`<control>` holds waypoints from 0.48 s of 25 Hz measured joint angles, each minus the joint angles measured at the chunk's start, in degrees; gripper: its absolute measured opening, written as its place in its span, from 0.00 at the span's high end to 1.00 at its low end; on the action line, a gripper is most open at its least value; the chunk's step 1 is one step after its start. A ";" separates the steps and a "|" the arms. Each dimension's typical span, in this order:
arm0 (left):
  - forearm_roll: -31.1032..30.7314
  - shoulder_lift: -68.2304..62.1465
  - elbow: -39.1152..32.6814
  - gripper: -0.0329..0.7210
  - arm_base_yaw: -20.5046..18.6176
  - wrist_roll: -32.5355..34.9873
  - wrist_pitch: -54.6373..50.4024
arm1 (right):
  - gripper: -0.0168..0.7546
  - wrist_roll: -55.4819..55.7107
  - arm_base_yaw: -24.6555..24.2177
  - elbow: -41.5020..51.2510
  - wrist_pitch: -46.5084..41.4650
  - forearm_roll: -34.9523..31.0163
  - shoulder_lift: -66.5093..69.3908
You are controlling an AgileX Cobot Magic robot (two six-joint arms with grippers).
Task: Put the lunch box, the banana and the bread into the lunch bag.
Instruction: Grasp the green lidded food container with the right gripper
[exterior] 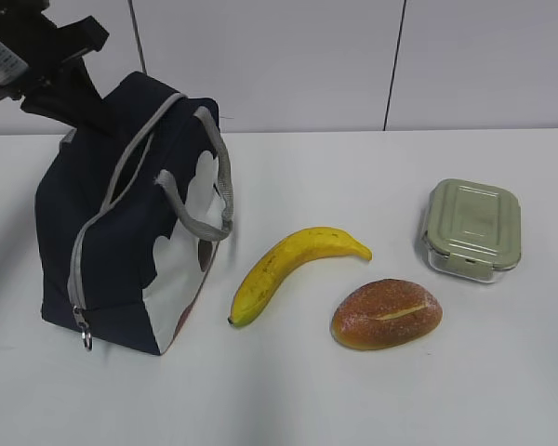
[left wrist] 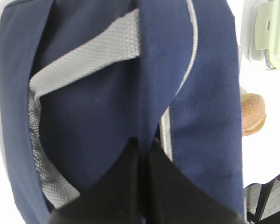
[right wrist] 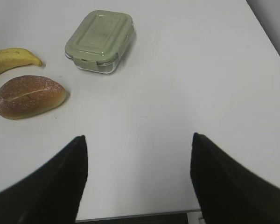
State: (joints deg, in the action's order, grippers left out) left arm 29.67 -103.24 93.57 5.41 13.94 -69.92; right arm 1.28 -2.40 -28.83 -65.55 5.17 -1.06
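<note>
progress: nothing packed | left gripper (left wrist: 142, 154) pinched on lunch bag (exterior: 102, 232) top fabric | right gripper (right wrist: 137, 177) spread, empty | right of bag: banana (exterior: 293, 269), bread (exterior: 386, 314), lunch box (exterior: 471, 228) farthest

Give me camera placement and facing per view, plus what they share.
Exterior: raised in front, slanting down at the table; left arm top left at the lunch bag.
Left wrist: close above the bag top; left gripper shut on its fabric.
Right wrist: low over the table, right gripper open, empty.
Shared: bread and lunch box in all three; banana in exterior and right wrist.
</note>
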 joint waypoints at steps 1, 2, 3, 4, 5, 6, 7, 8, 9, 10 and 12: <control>0.00 0.00 0.00 0.96 0.00 0.00 0.00 | 0.32 0.00 0.00 0.00 0.00 0.00 0.00; 0.00 0.00 0.00 0.96 0.00 0.00 0.00 | 0.32 0.00 0.00 0.00 0.00 0.00 0.00; 0.00 0.00 0.00 0.96 0.00 0.00 0.00 | 0.32 0.00 0.00 0.00 0.00 0.00 0.00; 0.00 0.00 0.00 0.96 0.00 0.00 0.00 | 0.32 0.00 0.00 0.00 0.00 0.00 0.00; 0.00 0.00 0.00 0.96 0.00 0.00 0.00 | 0.32 0.00 0.00 0.00 0.00 0.00 0.00; 0.00 0.00 0.00 0.96 0.00 0.00 0.00 | 0.32 0.00 0.00 0.00 0.00 0.08 0.00; 0.00 0.00 0.00 0.96 0.00 0.00 0.00 | 0.32 0.00 0.00 0.00 0.00 0.08 0.00; 0.00 0.00 0.00 0.96 0.00 0.00 0.00 | 0.32 0.00 0.00 0.00 0.00 0.08 0.00; 0.00 0.00 0.00 0.96 0.00 0.00 0.00 | 0.32 0.00 0.00 0.00 0.00 0.08 0.00; 0.00 0.00 0.00 0.96 0.00 0.00 0.00 | 0.32 0.00 0.00 0.00 0.00 0.08 0.00; 0.00 0.00 0.00 0.96 0.00 0.00 -0.11 | 0.32 0.00 0.00 -0.14 0.00 -0.04 0.00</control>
State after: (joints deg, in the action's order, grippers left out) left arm 29.67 -103.24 93.57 5.41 13.94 -70.03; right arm 1.28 -2.40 -28.97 -65.55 5.14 -1.06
